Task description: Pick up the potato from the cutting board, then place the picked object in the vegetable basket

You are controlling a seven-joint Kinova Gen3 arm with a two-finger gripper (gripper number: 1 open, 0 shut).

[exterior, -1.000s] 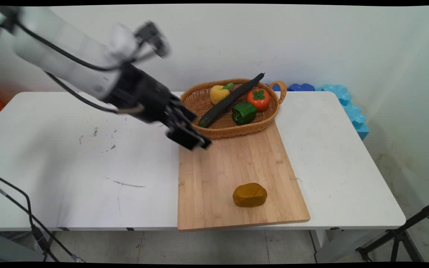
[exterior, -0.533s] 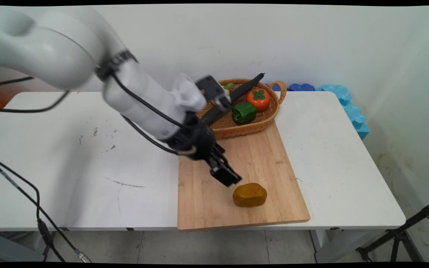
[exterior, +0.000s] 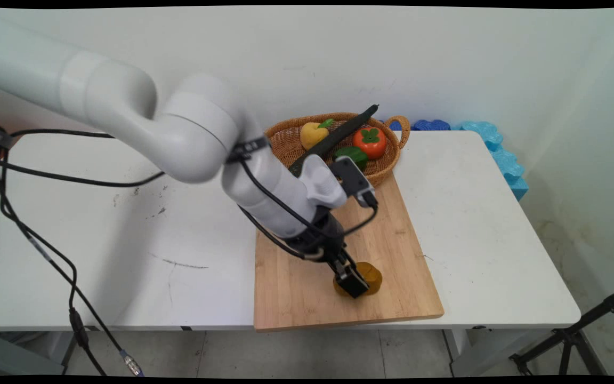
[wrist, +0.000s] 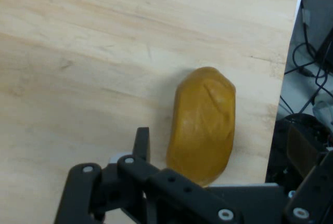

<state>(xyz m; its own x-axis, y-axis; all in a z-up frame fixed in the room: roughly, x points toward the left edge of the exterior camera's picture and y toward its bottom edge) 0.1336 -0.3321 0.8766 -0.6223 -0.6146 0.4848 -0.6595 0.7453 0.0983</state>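
Hand [exterior: 353, 282] is down low over the wooden cutting board [exterior: 307, 277], right on the brown potato [exterior: 371, 274], which lies on the board's near part. Fingers look spread: from the hand view one finger [wrist: 141, 143] stands just beside the potato's [wrist: 203, 122] one long side and the other is out of sight past its other side, so the potato sits between them. Can't really tell if the pads actually touch it yet.

Well beyond the hand, at the far end of the board, sits a wicker basket [exterior: 392, 154] with a yellow pear [exterior: 312, 134], a long dark cucumber [exterior: 347, 127] poking out over the rim, a green bell pepper [exterior: 354, 154] and an orange persimmon [exterior: 370, 141]. Everything rests on the white counter [exterior: 488, 229]. Past the counter's far corner, against the wall, there's some blue foam [exterior: 499, 152].
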